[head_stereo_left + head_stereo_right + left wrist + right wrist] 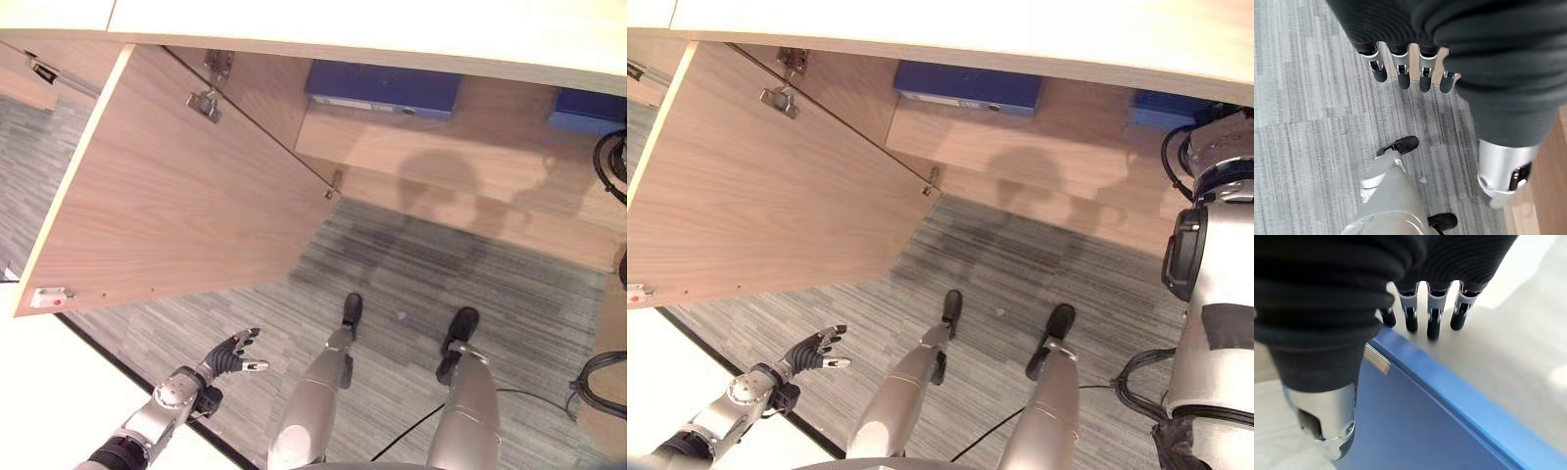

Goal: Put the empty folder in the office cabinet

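My right hand (1420,308) moves straight-fingered at the edge of the blue folder (1415,416) inside the cabinet (411,157); my left hand (233,354) hangs relaxed, holding nothing, near the open door (176,196).

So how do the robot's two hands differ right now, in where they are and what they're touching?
The left hand hangs low over the grey carpet, below the open cabinet door; the right hand is up at a blue folder. The left hand's fingers are relaxed and touch nothing; the right hand's fingers are at the blue folder's edge, thumb beside its face. Both wear dark ribbed covers.
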